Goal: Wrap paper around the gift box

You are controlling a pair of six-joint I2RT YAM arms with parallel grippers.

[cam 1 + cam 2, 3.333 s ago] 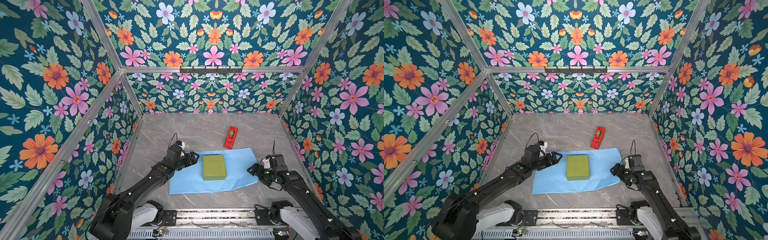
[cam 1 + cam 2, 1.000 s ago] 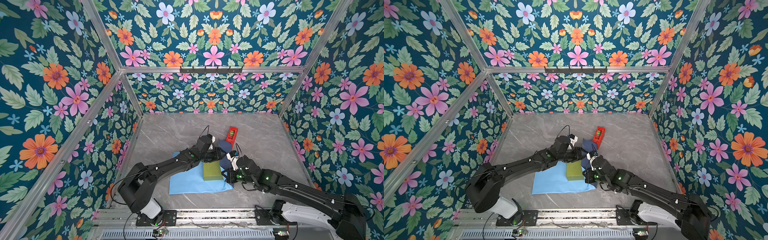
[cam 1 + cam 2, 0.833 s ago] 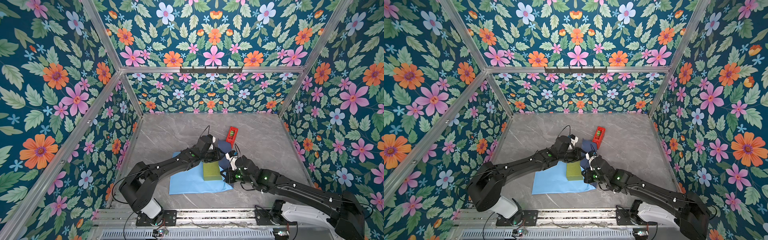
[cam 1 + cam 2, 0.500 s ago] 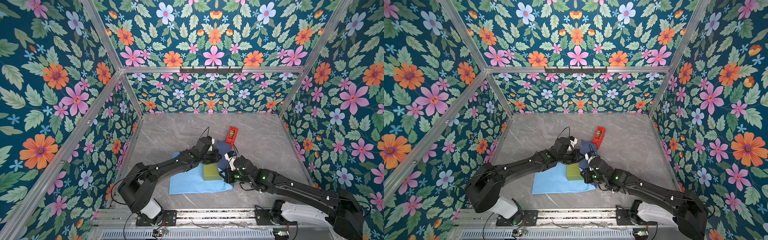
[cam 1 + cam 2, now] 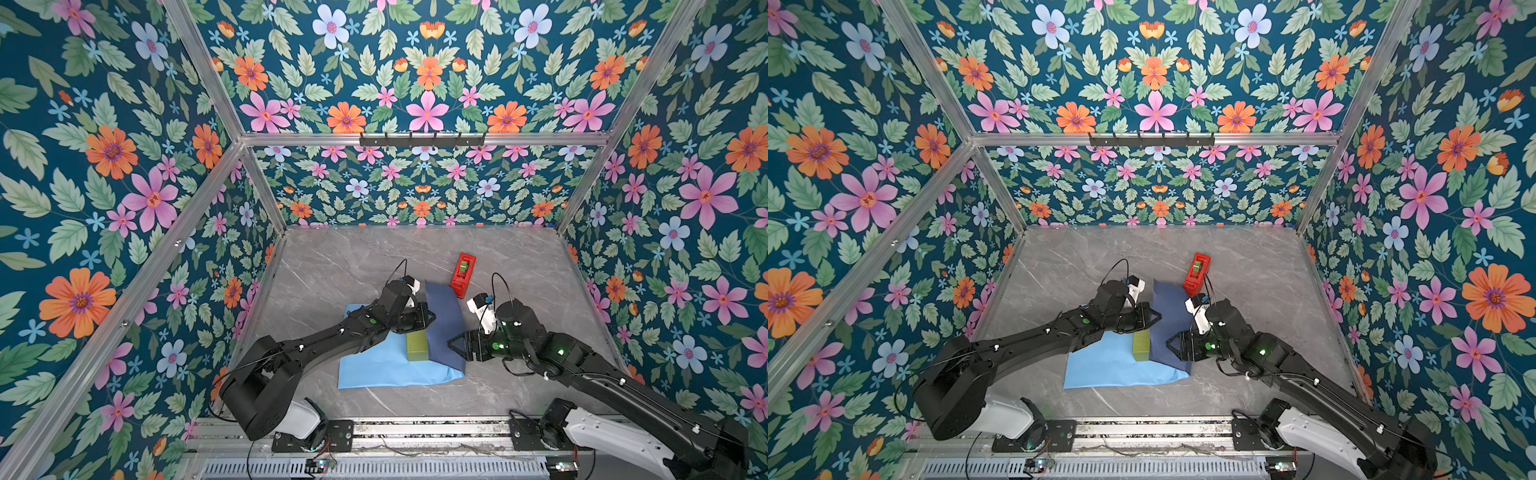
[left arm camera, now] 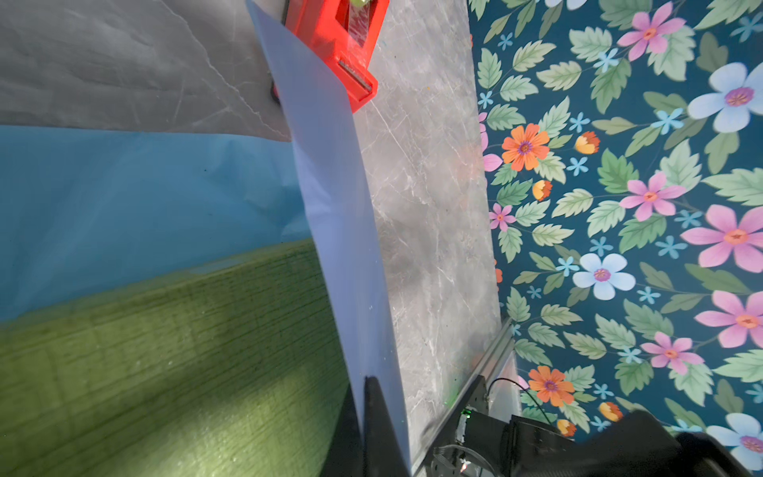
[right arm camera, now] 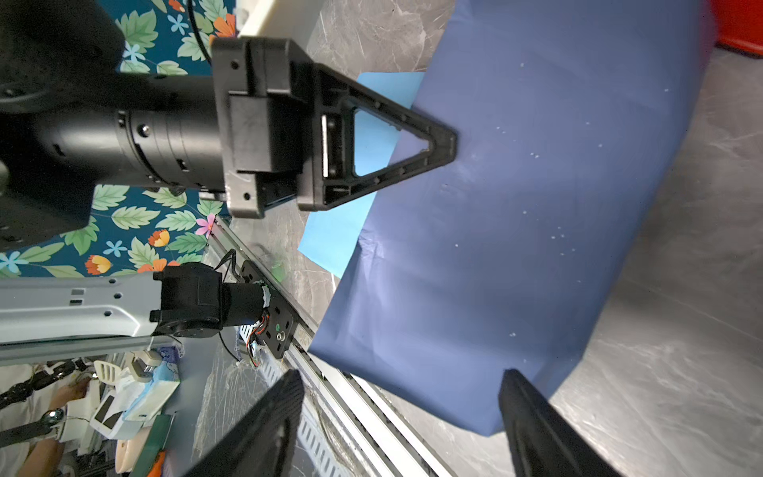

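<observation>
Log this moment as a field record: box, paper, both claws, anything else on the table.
gift box: olive green, lying on the paper
paper: light blue side up; right part lifted beside the box, dark side showing
left claw: shut on the lifted paper's edge
right claw: open, by the lifted part's outer face, holding nothing
tape dispenser: red, on the table behind the paper
</observation>
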